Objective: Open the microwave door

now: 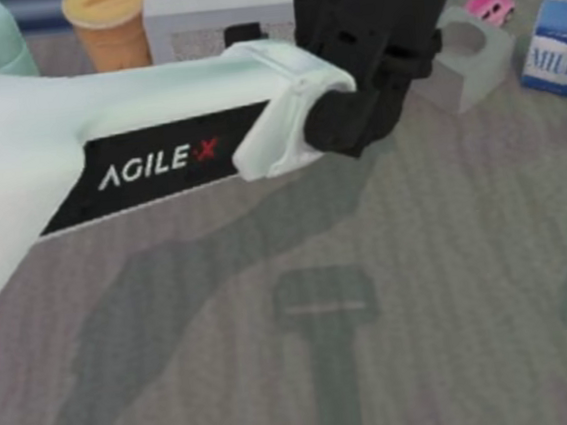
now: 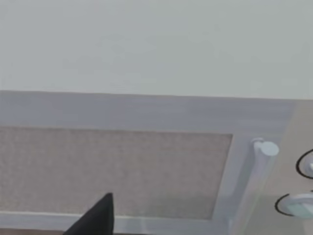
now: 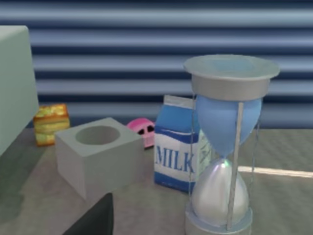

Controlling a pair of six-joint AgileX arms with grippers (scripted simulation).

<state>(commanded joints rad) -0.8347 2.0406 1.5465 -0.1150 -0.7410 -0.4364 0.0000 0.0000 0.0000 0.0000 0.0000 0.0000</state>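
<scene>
Jaws' spread cannot be told on the left gripper (image 1: pixel 374 58), which hangs just before the microwave door (image 2: pixel 115 171), beside the door's handle (image 2: pixel 259 169).

"AGILE·X" in white letters, except red X, on black panel of my left arm (image 1: pixel 158 164). "MILK" in blue capitals on blue-and-white milk carton (image 3: pixel 177 152), near table's right edge. No other readable text.
</scene>
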